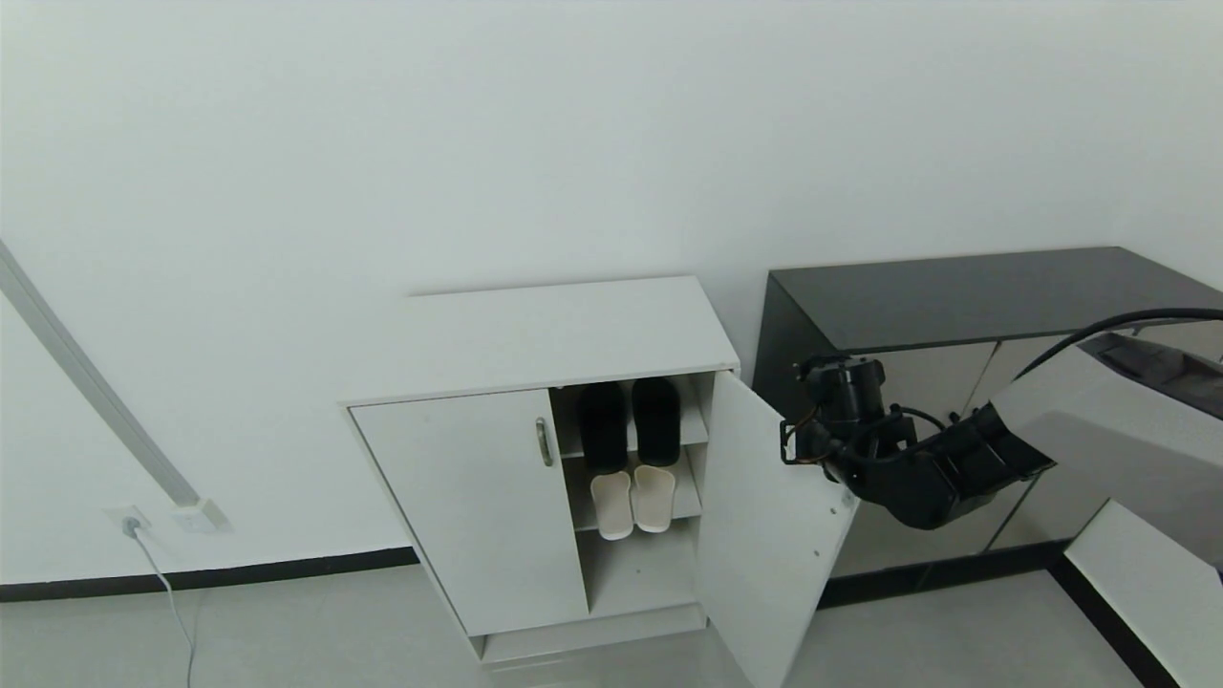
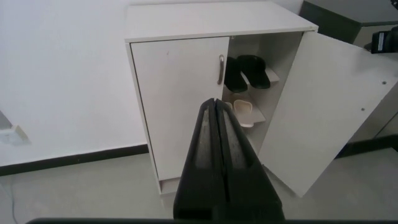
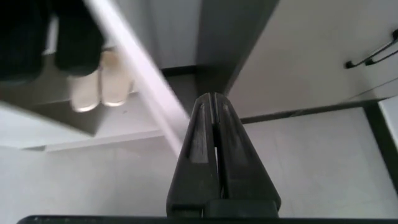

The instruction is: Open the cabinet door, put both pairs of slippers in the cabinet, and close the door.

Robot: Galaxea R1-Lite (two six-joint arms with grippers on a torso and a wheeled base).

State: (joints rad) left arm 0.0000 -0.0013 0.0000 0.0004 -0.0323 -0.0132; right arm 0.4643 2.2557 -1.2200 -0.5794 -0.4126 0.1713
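Closest to the robot, the left gripper [image 2: 216, 102] hangs clenched and empty. Farther out, the right gripper [image 3: 216, 98], also clenched, sits just beside the open door [image 1: 764, 535]. Deep in the cabinet [image 1: 554, 334] lie black slippers [image 1: 631, 420] above white slippers [image 1: 631, 499]. A glancing push could slip off the door's edge, leaving it ajar.

- My right arm [image 1: 922, 473] comes in from the right of the head view. It is stretched forward and angled leftward, with the forearm roughly level.
- The right hand [image 3: 216, 102] has its two fingers [image 3: 200, 143] pressed flat together along their whole length, with nothing gripped between them (only a thin seam shows down the middle).
- The left hand [image 2: 216, 106] looks the same: both fingers [image 2: 202, 149] are closed against each other and empty, held out in front and pointing forward.
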